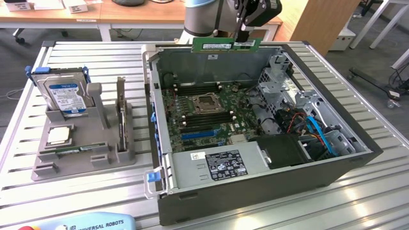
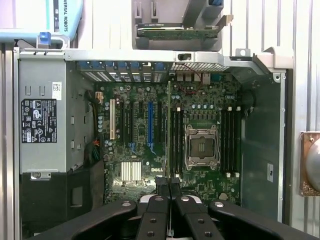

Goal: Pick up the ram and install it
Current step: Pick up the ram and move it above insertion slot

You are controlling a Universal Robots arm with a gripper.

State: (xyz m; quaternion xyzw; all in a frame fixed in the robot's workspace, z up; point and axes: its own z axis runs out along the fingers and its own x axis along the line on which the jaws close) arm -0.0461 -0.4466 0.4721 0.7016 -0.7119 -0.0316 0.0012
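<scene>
1. Contact is seen between the gripper [image 1: 244,38] and the ram [image 1: 221,45]: the jaws are pressed almost together, with only the thin green board pinched between them.
2. In the exterior view the ram is held level, long side across, with its sticker face turned toward the camera. It is gripped at its upper edge, nearer the end on the exterior view's right.
3. The ram is carried in the air above the far wall of the open computer case [image 1: 357,158], clear of the motherboard [image 1: 191,117] below; it is not seated in any slot.
4. In the wrist view the black fingers [image 2: 161,189] of the gripper [image 2: 169,184] are closed side by side, and the ram [image 2: 169,130] is seen edge-on as a thin line reaching out from between them.
5. That line is laid over the motherboard [image 2: 135,100], just beside the memory slots [image 2: 177,135] that flank the open processor socket [image 2: 201,146].
6. On the slatted table [image 1: 26,191], at the exterior view's left and well apart from the case, a grey fixture [image 1: 96,139] is placed. A hard drive [image 1: 64,93] is stood upright in it, a square processor chip [image 1: 59,135] is laid flat, and a second memory stick [image 1: 73,150] is laid near its front.
</scene>
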